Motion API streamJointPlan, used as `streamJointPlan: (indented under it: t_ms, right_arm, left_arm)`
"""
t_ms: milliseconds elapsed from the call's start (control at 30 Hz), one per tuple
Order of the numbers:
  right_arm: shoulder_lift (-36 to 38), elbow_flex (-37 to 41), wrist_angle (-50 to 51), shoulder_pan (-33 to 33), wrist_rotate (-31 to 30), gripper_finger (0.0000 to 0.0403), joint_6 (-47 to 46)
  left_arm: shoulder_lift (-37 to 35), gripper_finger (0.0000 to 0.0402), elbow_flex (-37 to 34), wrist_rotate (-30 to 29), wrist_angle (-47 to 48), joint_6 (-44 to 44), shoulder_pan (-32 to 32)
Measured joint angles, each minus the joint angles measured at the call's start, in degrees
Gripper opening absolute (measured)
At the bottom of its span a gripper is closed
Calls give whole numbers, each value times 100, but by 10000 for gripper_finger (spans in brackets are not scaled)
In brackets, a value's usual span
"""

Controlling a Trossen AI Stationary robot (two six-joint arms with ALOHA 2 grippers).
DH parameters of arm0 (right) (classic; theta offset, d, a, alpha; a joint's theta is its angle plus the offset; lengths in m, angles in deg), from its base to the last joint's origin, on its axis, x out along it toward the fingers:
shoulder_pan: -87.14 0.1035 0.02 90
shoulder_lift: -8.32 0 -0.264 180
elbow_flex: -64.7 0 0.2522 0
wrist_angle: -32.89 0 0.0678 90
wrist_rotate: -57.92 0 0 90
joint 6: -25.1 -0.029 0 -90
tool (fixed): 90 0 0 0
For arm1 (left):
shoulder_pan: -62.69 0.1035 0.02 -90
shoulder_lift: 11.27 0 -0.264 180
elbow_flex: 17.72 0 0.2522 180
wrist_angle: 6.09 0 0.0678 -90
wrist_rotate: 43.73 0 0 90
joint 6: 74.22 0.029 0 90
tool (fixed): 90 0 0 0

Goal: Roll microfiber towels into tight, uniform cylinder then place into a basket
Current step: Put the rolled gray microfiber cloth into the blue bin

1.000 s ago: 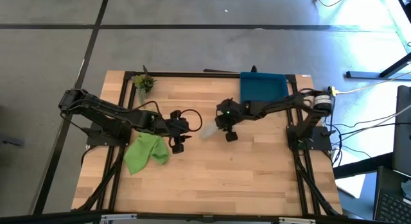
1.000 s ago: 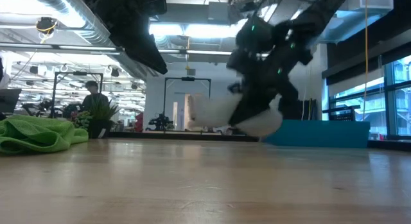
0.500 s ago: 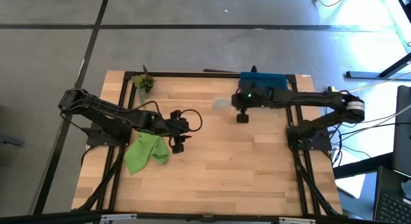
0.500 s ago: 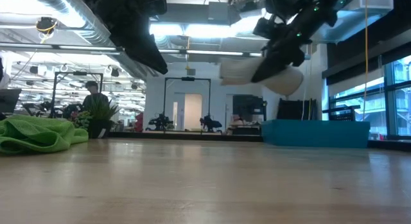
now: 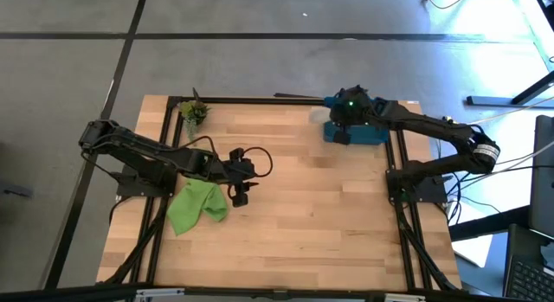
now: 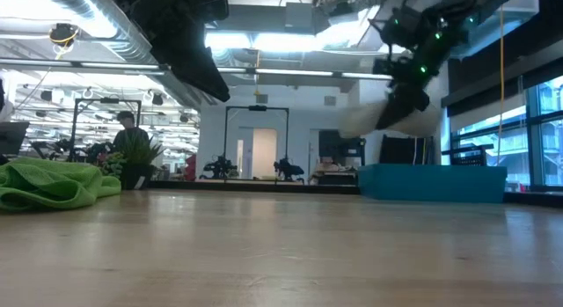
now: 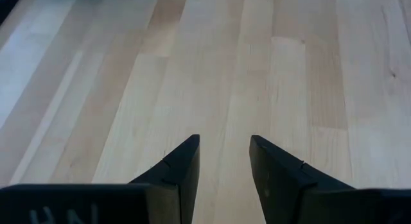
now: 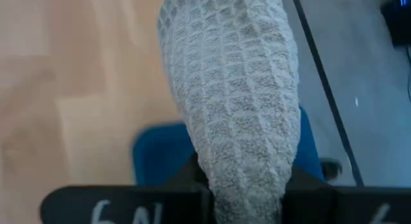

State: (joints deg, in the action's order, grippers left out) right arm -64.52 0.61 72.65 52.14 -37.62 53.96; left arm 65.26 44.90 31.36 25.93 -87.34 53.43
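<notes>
right gripper [image 5: 339, 129] clenched on the rolled grey towel [image 8: 234, 102] above the basket [image 5: 368, 129] (left gripper [image 7: 223, 161] released); letting go high risks unrolling or overhanging the rim.

Rolled towel [image 5: 322, 118] above basket [image 5: 374, 131]; other towel [image 5: 196, 205] far left.

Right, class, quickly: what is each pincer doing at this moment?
Left pincer: open, holding nothing, above the table beside the green towel.
Right pincer: shut on the rolled grey towel, over the basket.
</notes>
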Motion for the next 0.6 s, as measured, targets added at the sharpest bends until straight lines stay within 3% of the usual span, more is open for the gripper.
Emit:
streamJointPlan:
  t_ms: [233, 600]
  right_arm:
    - [74, 632, -634, -842, 2, 46, 38]
    - [39, 1079, -1108, -1470, -251, 46, 606]
  left_arm:
    - [0, 125, 0, 0, 6, 0, 0]
    - [0, 125, 0, -2, 4, 2, 0]
